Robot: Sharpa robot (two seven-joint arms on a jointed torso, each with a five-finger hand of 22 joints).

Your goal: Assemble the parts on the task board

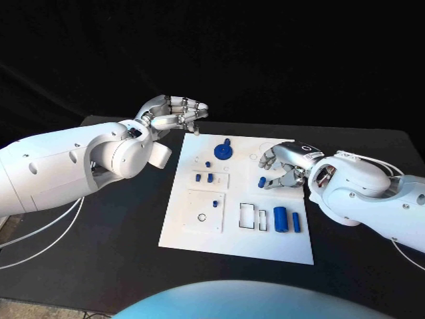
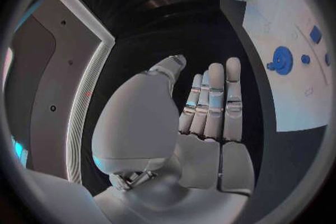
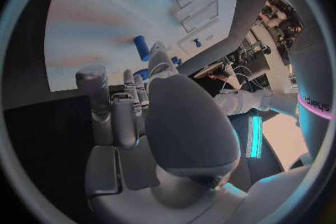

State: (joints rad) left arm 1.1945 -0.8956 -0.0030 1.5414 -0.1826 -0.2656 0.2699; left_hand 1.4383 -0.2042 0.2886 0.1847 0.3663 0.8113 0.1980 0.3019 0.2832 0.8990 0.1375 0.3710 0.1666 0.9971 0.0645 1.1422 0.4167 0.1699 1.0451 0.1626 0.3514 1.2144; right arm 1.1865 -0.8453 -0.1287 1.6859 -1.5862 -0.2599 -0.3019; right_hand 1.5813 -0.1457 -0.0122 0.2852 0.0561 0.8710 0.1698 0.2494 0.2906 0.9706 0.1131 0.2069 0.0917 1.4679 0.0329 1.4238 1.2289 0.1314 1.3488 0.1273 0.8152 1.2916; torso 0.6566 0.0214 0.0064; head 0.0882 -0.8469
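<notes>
left hand (image 1: pixel 179 111): I see it off the task board (image 1: pixel 198 232), holding nothing, fingers bent.
right hand (image 1: pixel 281 165): I see it reaching for a blue part (image 1: pixel 262 181) on the board.

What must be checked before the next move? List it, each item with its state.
1. Silver left hand free: ok, it hovers past the far left corner of the white task board, palm bare in its wrist view.
2. Silver right hand gripping the small blue part at its fingertips: not yet.
3. Board flat on the black table: ok.
4. Round blue disc part clear of both hands: ok.
5. Large blue cylinder and slim blue bar within reach: ok, lying side by side near the right arm.
6. Black-outlined rectangular slot unoccupied: ok.
</notes>
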